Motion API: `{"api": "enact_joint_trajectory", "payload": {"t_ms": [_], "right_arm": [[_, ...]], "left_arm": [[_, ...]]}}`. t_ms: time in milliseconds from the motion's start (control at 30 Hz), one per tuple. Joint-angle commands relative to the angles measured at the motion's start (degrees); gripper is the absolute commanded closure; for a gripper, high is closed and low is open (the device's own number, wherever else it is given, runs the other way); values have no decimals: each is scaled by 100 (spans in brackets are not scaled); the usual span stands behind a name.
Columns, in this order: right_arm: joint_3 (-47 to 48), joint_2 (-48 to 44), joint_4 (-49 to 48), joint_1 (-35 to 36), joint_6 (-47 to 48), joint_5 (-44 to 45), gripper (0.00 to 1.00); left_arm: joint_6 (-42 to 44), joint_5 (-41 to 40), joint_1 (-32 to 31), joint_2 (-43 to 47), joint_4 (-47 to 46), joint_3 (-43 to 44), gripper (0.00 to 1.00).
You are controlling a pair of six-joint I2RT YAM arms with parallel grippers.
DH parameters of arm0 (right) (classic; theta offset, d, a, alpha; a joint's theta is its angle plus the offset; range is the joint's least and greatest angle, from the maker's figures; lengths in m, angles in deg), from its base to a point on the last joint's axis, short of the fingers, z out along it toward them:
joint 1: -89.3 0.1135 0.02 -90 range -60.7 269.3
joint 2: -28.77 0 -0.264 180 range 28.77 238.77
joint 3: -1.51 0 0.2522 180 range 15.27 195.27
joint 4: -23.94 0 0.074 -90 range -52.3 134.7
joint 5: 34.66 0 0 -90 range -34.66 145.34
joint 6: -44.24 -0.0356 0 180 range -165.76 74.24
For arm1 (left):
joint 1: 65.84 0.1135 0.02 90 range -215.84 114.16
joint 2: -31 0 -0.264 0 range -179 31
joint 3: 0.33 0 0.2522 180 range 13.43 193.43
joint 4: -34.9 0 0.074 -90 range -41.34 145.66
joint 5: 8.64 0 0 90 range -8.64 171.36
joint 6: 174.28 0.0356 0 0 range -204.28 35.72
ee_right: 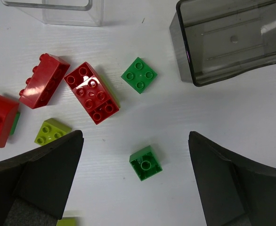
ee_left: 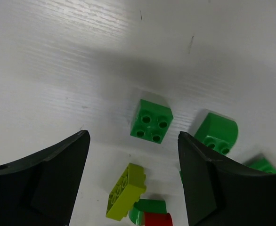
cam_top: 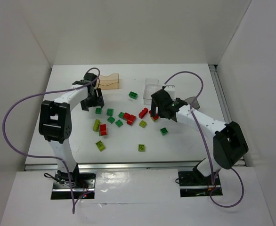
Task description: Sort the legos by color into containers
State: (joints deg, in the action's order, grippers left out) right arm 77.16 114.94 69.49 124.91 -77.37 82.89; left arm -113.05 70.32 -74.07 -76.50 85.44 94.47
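Note:
Red, dark green and yellow-green legos lie scattered mid-table, among them a red brick. My left gripper is open and empty above a dark green brick. In the left wrist view that square brick lies just ahead of the open gripper, with a yellow-green brick between the fingers. My right gripper is open and empty. In the right wrist view an upside-down dark green brick lies between the fingers of the gripper. Tan tray, clear tray and smoky grey tray stand behind.
In the right wrist view the smoky tray is at upper right and the clear tray at upper left, with a red 2x4 brick and a dark green brick ahead. White walls enclose the table.

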Motion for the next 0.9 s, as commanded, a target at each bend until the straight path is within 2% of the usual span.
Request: {"api": "enact_joint_trajectory", "payload": {"t_ms": [0,200,233,367,567,733,867], "right_arm": [[7,-57,-209,-2,41,-30,0],[122,49,-138,-2,41,22,0],[122,101,-138,-2,41,22,0],[183,207,-77,-2,41,75,0],[131,260,-77,-2,41,75,0],[183,313,-24,-2,41,277,0],[349,383,178,-2,94,567,0]], "left_arm": [[-111,269,-12,-323,-12,-61,15],[-111,454,-12,-465,-196,-61,20],[-111,454,-12,-465,-197,-61,27],[-111,375,-12,-631,-135,52,45],[-111,323,-12,-763,-83,123,46],[-111,323,-12,-641,-30,237,69],[-111,112,-12,-211,40,474,73]]}}
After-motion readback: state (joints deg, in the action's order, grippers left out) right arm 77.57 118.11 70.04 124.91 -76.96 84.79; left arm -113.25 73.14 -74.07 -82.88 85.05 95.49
